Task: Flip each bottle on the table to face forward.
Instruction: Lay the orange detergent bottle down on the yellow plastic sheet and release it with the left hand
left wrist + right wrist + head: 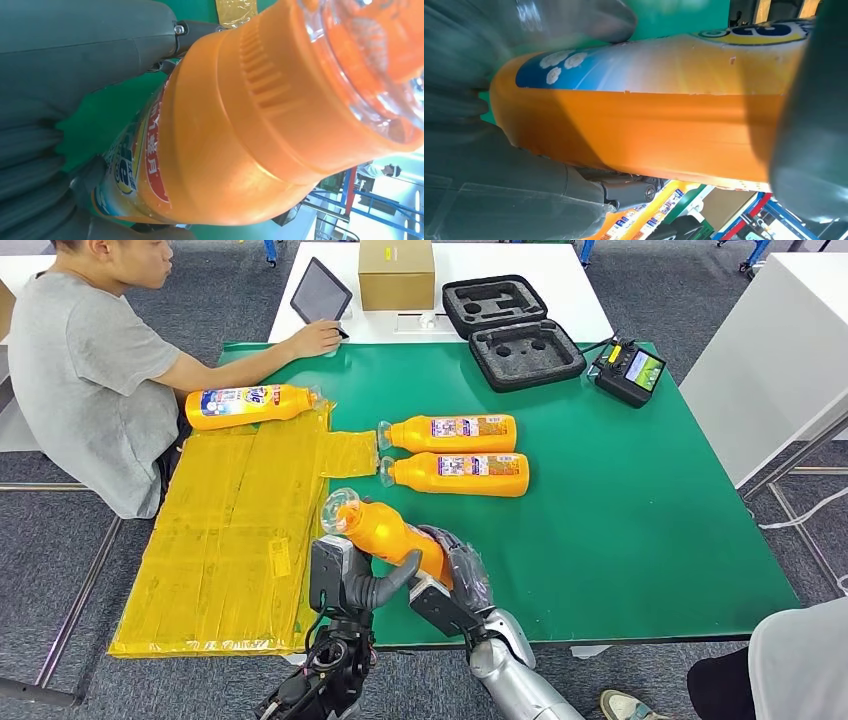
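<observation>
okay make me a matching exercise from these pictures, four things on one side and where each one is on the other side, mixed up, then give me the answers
Things:
1. tablet
2. cardboard box
3. bottle with the blue front label
4. bottle tilted cap up

Places:
A. lying at the far end of the yellow sheet, near the seated person
B. held between the left hand and right hand
C. on the white table, beside the open black foam case
D. propped up just beyond the person's hand

Pairs: 1-D, 2-C, 3-A, 4-B

One orange bottle [385,530] tilts cap-up between the fingers [395,585]; three more [455,433] lie flat beyond them.
</observation>
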You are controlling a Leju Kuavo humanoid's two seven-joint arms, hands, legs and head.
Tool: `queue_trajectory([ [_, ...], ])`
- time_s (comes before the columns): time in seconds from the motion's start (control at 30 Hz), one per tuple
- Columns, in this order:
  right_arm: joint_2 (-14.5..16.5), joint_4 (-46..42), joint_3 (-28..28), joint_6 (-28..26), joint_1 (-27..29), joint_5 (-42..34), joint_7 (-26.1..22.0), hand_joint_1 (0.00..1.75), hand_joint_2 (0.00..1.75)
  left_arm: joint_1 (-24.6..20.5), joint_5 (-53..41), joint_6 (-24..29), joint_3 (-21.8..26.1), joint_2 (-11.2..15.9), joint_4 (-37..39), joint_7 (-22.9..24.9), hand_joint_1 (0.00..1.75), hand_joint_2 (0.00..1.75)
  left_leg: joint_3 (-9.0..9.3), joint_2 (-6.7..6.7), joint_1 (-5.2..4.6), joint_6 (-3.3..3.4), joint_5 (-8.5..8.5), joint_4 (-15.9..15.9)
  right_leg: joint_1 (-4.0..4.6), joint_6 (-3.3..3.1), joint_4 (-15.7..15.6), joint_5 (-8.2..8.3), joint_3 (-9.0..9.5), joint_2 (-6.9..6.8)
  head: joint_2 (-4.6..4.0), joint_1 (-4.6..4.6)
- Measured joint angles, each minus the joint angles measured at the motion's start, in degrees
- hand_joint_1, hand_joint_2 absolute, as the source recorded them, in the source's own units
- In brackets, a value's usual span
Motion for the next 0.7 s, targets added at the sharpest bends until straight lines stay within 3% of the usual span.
queue_trajectory([
  [0.53,0.2,1.6,3.2,-1.1,-1.4,-1.4,0.5,1.72,1.75,0.4,-3.4,2.2,0.7,-0.4,0.0,-0.2,0.0,1.75,-0.02,0.0,0.0,0.0,0.0,0.0,0.0,0.0,0.0,0.0,-0.02,0.0,0.0,-0.01],
  [0.57,0.3,1.8,3.4,-1.2,-1.6,-1.4,0.6,1.69,1.75,0.4,-3.6,2.2,0.9,-0.5,0.0,-0.2,0.07,1.75,-0.02,0.0,0.0,0.0,0.0,0.0,0.0,0.0,0.0,0.0,-0.02,0.0,0.0,-0.01],
  [0.67,0.3,2.3,4.1,-1.6,-1.9,-1.4,0.7,1.54,1.75,0.5,-4.1,2.0,1.4,-0.5,-0.2,-0.2,0.83,1.75,-0.02,0.0,0.0,0.0,0.0,0.0,0.0,0.0,0.0,0.0,-0.02,0.0,0.0,-0.01],
  [0.7,0.3,2.4,4.2,-1.7,-2.0,-1.4,0.7,1.4,1.75,0.5,-4.2,1.9,1.6,-0.6,-0.2,-0.2,1.12,1.75,-0.02,0.0,0.0,0.0,0.0,0.0,0.0,0.0,0.0,0.0,-0.01,0.0,0.0,-0.01],
])
